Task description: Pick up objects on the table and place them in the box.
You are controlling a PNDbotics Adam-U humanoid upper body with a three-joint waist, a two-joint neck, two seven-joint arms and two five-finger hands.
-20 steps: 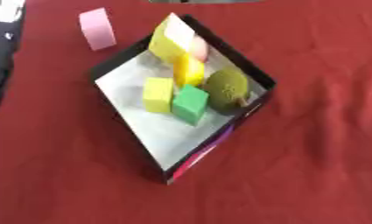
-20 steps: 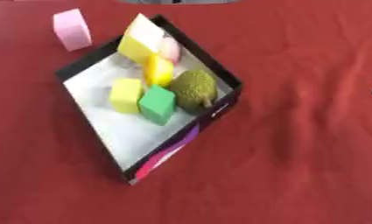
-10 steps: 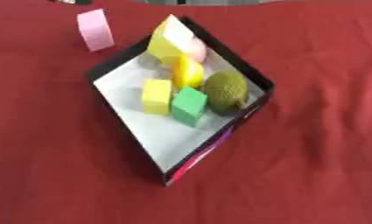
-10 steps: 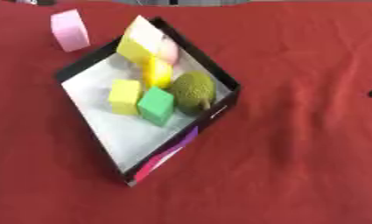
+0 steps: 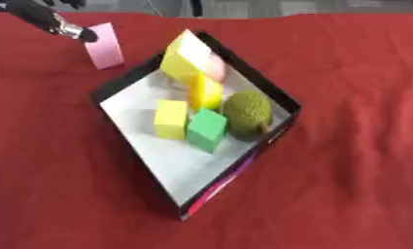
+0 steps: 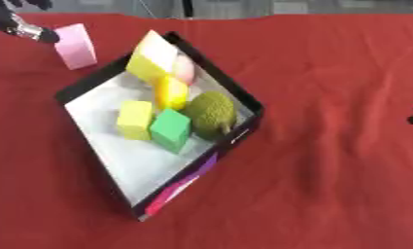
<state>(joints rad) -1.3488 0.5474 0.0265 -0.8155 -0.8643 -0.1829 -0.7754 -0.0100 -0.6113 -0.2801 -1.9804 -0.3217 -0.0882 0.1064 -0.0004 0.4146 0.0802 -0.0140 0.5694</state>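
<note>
Pink block (image 5: 104, 45) just outside box (image 5: 282, 99) rim

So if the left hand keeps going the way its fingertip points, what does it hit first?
Most likely the pink rectangular block standing on the red cloth just outside the box. The left hand points a finger down and to the right at the block's upper left edge; whether they already touch is unclear.

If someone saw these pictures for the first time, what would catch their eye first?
Most likely the black box set cornerwise in the middle of the red tablecloth, already holding yellow blocks, a green cube and a bumpy green fruit. Next, the pink block standing outside the box near the far left corner, with the left hand reaching it from the upper left.
</note>
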